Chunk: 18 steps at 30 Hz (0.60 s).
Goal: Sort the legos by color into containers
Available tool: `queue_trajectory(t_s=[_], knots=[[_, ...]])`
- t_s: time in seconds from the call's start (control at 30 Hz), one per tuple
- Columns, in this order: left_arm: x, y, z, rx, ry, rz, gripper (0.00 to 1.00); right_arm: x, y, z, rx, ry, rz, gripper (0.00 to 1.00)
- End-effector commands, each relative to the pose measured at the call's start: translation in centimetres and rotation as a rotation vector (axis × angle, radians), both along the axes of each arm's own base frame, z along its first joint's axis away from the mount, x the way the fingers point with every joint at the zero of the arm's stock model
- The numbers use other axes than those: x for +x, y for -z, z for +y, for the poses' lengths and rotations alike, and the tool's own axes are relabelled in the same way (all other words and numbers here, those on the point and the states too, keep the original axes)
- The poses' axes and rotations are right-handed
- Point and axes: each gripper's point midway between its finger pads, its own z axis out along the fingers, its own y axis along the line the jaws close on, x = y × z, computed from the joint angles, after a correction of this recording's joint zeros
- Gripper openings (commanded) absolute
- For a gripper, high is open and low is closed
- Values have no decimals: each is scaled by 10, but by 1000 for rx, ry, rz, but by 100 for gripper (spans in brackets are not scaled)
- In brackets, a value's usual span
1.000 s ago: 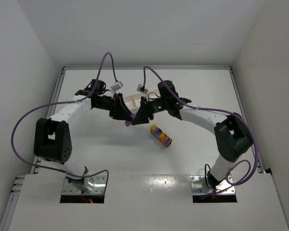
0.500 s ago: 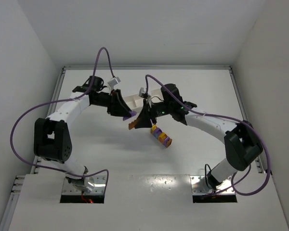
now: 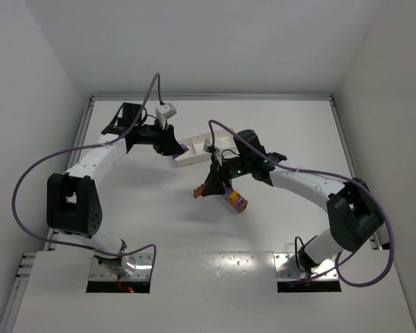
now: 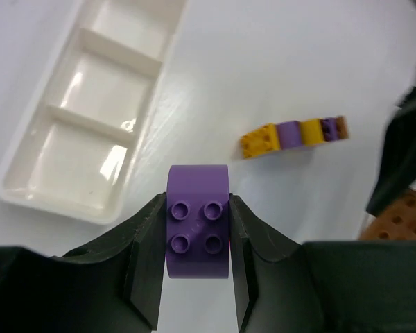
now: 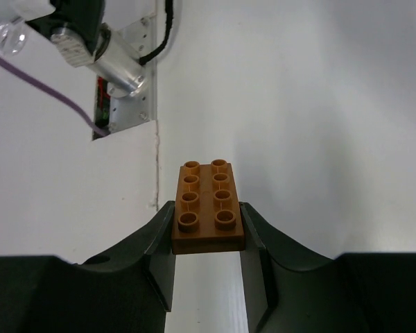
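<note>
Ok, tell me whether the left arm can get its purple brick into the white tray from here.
Probably yes. The left tool grips the small purple plastic brick close to the long white three-compartment plastic tray, whose open tops look empty, with nothing between them.

Drawn apart from the earlier close meeting. Swung left claw (image 3: 175,154) with purple brick (image 4: 197,222) back beside tray (image 4: 87,120) end; brought right claw (image 3: 202,192) with orange brick (image 5: 208,208) nearer, beside brick stack (image 3: 234,200).

overhead cam, close wrist cams
</note>
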Motion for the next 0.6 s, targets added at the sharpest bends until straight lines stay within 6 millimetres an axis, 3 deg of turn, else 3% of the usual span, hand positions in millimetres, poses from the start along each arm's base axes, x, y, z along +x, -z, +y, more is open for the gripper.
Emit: queue_trajectory(t_s=[0.0,0.23,0.27,0.33,0.57], knots=[[57,-11,13,116,-296,-126,0,24,-23,0,38,73,-91,0],[76,23,2,169,-343,-42,0,72,-24,-11,21,264,-77,0],[79,17,2,163,-344,-55,1,74,-18,-12,8,278,-60,0],[83,29,2,174,-354,-27,1,94,-21,-17,0,355,-75,0],[91,55,-5,192,-344,29,9,140,-20,-12,-17,462,-73,0]])
